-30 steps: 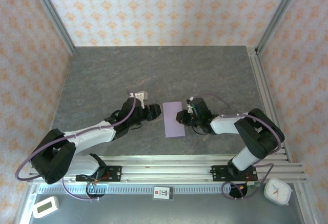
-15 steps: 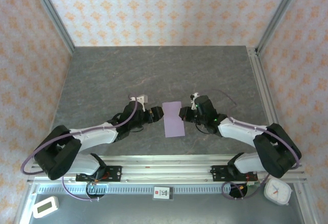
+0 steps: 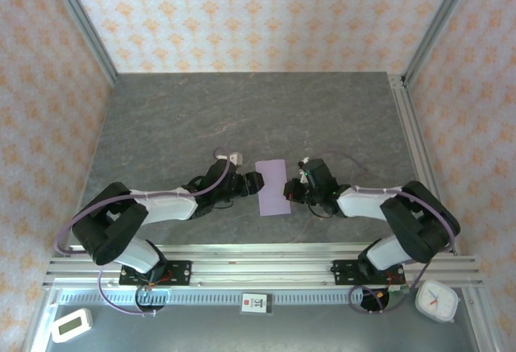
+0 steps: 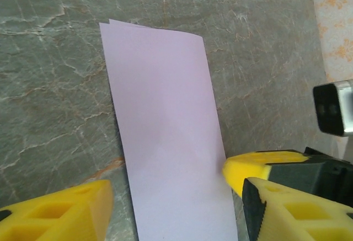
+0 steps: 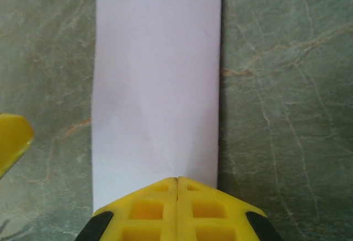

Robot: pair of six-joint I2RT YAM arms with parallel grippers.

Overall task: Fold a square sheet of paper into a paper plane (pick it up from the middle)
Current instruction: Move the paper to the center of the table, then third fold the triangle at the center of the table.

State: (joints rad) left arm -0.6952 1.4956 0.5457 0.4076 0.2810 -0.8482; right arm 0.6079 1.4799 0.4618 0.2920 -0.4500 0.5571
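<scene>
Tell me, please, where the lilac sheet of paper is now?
In the top view the lilac sheet of paper lies centrally on the table, the left gripper at its left edge, the right gripper at its right.

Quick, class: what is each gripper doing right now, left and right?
Left gripper: open, fingers either side of the paper, holding nothing.
Right gripper: closed, tips at the paper's edge.

So the sheet of paper (image 3: 272, 188) was pale lilac, plain and matte, folded over into a long narrow rectangle rather than a square. It lay flat on the grey marbled desk (image 3: 242, 110), about mid-width and a bit toward the near edge, long sides running front to back. One far corner showed two layers slightly misaligned, and faint diagonal creases crossed the middle.
</scene>
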